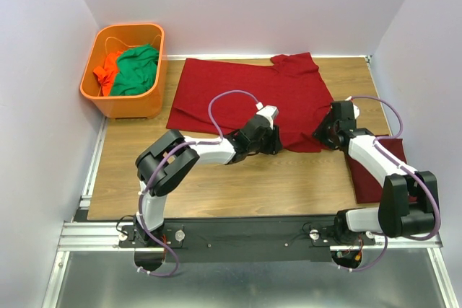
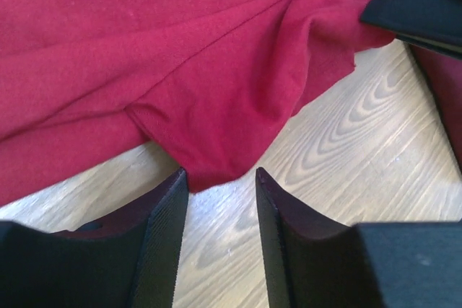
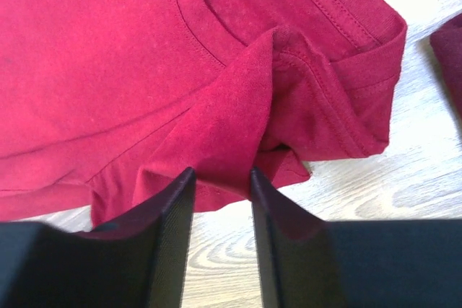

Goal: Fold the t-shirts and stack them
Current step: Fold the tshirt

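Left of the spread t-shirt (image 1: pixel 231 91), a smooth orange plastic basket (image 1: pixel 123 104) is holding a crumpled orange garment (image 1: pixel 108 70) and a green garment (image 1: pixel 137 70). The t-shirt, a soft maroon knit, is lying flat on the wood-grain table (image 1: pixel 238 178). At its near hem, the left gripper (image 2: pixel 220 178) is hovering with its fingers apart. At its right corner, the right gripper (image 3: pixel 222 174), fingers apart, is straddling a bunched fold. A second t-shirt (image 1: pixel 364 185) is lying farther right.

One dark red t-shirt (image 1: pixel 245 95) is spread mostly flat across the far middle of the worktop (image 1: pixel 238 178). Its near hem is rumpled into soft folds, and a hemmed sleeve is bunched at its near right corner. A second dark red t-shirt (image 1: pixel 369 182) is laid at the right edge, apparently folded, though partly hidden.
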